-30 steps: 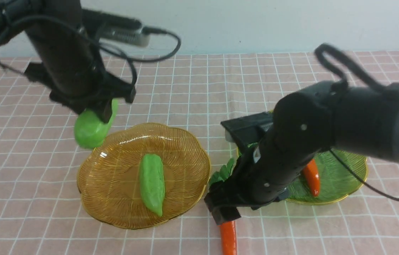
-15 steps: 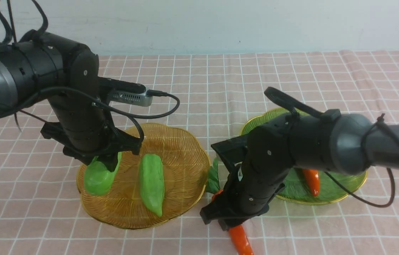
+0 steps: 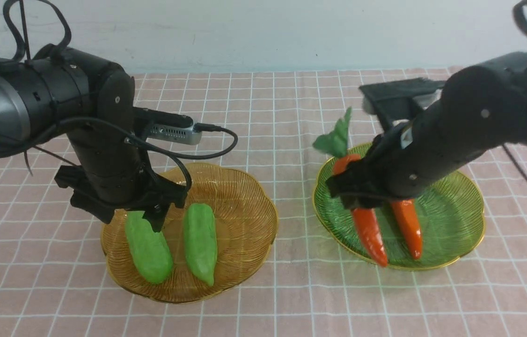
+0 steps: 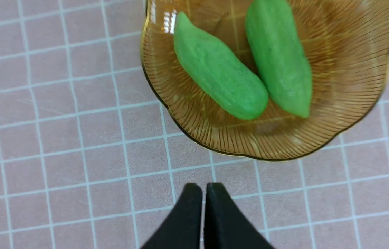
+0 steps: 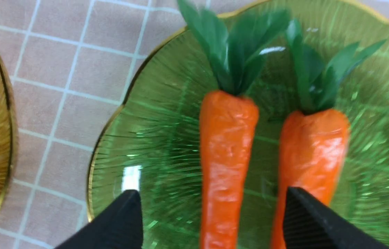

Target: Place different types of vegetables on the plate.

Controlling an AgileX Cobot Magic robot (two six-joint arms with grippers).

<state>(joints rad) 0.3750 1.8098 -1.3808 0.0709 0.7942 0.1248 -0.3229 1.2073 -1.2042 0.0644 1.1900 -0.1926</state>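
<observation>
Left hand [image 4: 204,188] pinched together, pointing down, right hand [image 5: 211,193] spread wide apart, also pointing down

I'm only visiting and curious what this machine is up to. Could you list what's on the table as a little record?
Amber plate: left gourd and right gourd, side by side
Green plate: left carrot and right carrot, leafy tops pointing the same way
Left end effector: shut, empty
Right end effector: open, above the carrots
Tablecloth: pink, white grid
</observation>
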